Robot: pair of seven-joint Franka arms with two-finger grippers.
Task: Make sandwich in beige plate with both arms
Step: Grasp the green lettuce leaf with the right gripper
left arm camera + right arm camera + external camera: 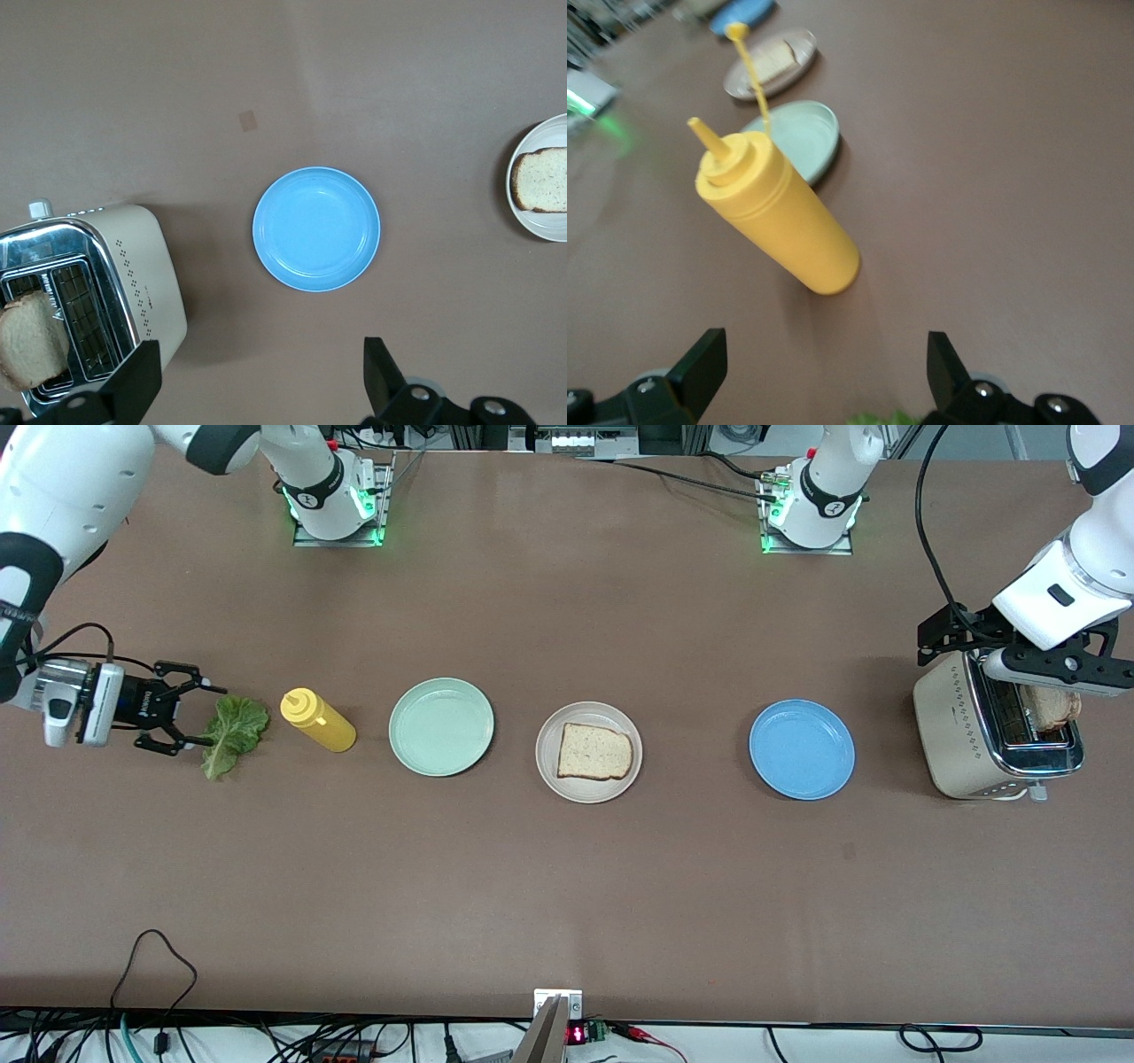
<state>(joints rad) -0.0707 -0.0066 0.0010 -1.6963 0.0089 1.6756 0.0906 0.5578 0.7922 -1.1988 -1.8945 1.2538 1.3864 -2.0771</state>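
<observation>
Sandwich so far: one bread slice (pixel 594 751) on the beige plate (pixel 551 775), frame centre. Right gripper (pixel 197 718), jaws wide, is still well above the lettuce (pixel 232 732) at far left; it must go down to it, then close. Left gripper (pixel 1032 662), wide, hangs over the toaster's slice (pixel 1052 708) at right.

Both arms are white, rounded and jointed, with black bands at the joints. Right arm (pixel 62 487): glossy white shell, black collar near the wrist, grey-and-white wrist module, thin black cable looping beside it. Right gripper (pixel 190 717): black, skeletal two-finger frame. Left arm (pixel 1076 584): white housing with a small dark rectangular inset, a black cable arcing above. Left gripper (pixel 1054 669): black body. Both bases (pixel 335 500) sit on metal plates, lit green at the rim.
</observation>
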